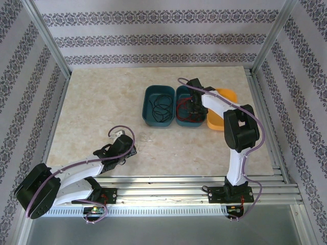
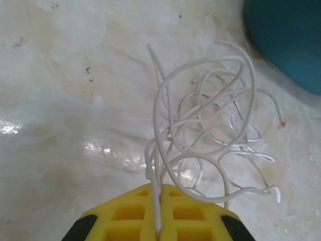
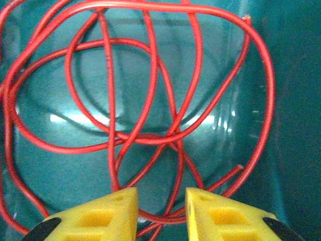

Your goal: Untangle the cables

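Inside the right bin, red cable under the released right end effector; left end effector clenches white cable.

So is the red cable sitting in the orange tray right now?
No, the red cable lies looped inside a teal bin, with the right gripper open over it.

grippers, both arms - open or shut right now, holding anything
Left gripper: shut, pinching a strand of the white cable.
Right gripper: open, jaws apart over the red cable in the teal bin.
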Robot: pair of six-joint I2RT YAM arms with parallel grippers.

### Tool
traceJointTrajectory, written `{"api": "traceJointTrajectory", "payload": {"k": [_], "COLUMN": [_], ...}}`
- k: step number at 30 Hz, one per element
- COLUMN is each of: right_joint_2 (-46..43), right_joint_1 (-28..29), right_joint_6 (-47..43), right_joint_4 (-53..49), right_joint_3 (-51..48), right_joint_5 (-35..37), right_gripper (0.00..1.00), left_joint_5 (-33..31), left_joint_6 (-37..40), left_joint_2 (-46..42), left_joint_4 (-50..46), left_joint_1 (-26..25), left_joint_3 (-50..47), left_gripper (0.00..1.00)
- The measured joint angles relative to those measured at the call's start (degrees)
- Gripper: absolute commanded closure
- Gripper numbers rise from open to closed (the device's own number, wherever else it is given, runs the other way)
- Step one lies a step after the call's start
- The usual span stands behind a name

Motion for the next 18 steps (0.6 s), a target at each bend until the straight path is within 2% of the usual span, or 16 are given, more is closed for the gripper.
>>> {"api": "traceJointTrajectory", "payload": {"k": [3,8,13,18], "right_joint_2": [-3.17,-13.27,-23.63,-28.83], "right_joint_1": [0.98,3.15,7.39,13.14], "right_joint_6": [-0.37,-0.74,-0.7,0.11], "right_joint_4": [-0.04,1.2,4.42,7.72], "right_joint_3": [-0.66,-3.28,-8.92,-15.96], "right_joint_5": [-0.04,-0.5,-1.97,-4.59], "right_gripper": [0.62,0.58,0.56,0.55], "left_joint_5": [0.7,2.51,4.26,6.54], "left_joint_6": [0.28,1.22,1.73,2.23], "left_joint_2": [-1.42,-2.58,-3.23,-3.5], "left_joint_4": [-0.04,-0.22,-0.35,-0.48], "left_joint_1": [0.0,0.0,0.0,0.0], "left_joint_3": [0.02,0.31,1.03,1.14], "left_gripper": [1.0,1.0,0.9,0.84]}}
